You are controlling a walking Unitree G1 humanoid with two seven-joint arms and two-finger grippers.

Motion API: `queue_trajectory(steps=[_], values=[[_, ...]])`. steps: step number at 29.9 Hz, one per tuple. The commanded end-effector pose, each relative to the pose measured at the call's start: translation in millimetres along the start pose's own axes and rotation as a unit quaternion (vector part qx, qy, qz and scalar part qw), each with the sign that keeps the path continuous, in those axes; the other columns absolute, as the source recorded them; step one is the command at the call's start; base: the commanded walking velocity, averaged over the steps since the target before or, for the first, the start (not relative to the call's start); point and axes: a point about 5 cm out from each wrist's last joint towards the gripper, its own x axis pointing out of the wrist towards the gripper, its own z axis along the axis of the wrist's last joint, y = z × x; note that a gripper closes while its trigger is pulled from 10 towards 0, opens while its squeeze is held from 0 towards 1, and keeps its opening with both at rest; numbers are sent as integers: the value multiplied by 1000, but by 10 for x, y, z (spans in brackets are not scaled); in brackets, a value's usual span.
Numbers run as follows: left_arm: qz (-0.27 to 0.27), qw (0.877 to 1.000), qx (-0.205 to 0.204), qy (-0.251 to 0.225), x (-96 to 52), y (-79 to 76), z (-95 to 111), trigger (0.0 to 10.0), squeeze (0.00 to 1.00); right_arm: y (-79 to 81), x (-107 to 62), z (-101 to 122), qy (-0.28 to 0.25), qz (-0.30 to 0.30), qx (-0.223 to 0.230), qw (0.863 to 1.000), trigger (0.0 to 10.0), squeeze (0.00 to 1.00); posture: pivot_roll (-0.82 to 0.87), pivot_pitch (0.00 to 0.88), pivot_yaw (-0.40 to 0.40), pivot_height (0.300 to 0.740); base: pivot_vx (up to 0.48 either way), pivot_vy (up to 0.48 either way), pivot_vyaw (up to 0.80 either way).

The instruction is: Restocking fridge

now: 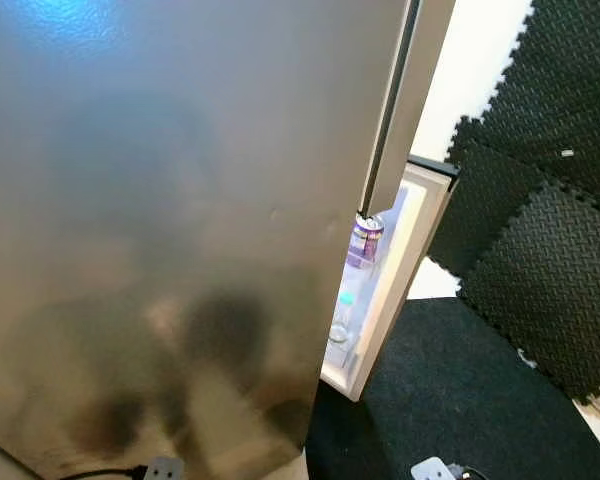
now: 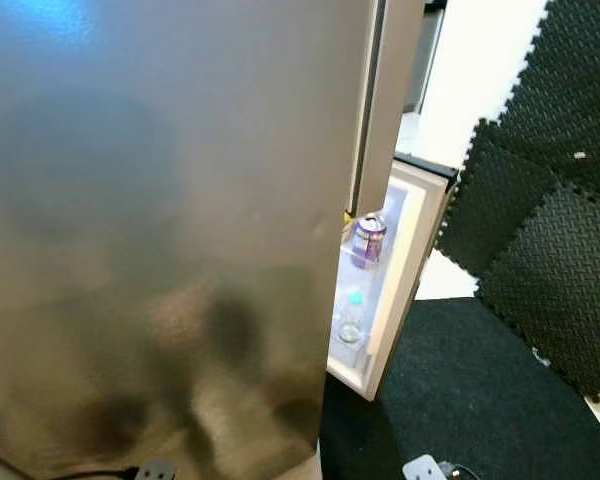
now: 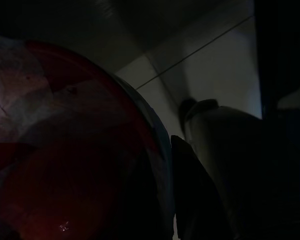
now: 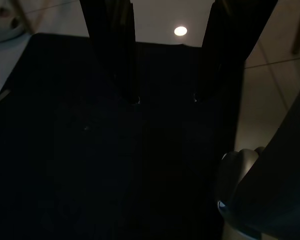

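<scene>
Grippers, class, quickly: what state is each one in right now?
Left gripper: shut on a red and white object.
Right gripper: open, holding nothing.

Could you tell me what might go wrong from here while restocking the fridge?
The stainless steel fridge door is wide open, so it may block access. The purple can and clear bottle on its shelves could topple if it swings. The left tool's red round item might slip; the right tool hangs open.
</scene>
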Motion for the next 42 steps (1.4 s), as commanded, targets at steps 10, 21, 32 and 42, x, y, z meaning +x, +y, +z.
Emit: queue_trajectory(steps=[10, 21, 32, 42], values=[[-9, 999, 2, 31, -16, -34, -147, 10000, 0, 29, -4, -102, 15, 6, -9, 1000, 10000, 0, -12, 0, -2, 740, 0, -480, 0], [-9, 1000, 4, 29, -12, -34, -127, 10000, 0, 31, -4, -88, 12, 9, -10, 1000, 10000, 0, -14, 0, -1, 740, 0, -480, 0], [-9, 1000, 7, 30, -13, -27, -128, 10000, 0, 53, -5, -120, 17, 18, -10, 1000, 10000, 0, -15, 0, 1, 740, 0, -480, 0], [-10, 1000, 7, 28, -10, -33, -113, 10000, 0, 26, -6, -82, 4, 17, -11, 1000, 10000, 0, -18, 0, -2, 740, 0, -480, 0]])
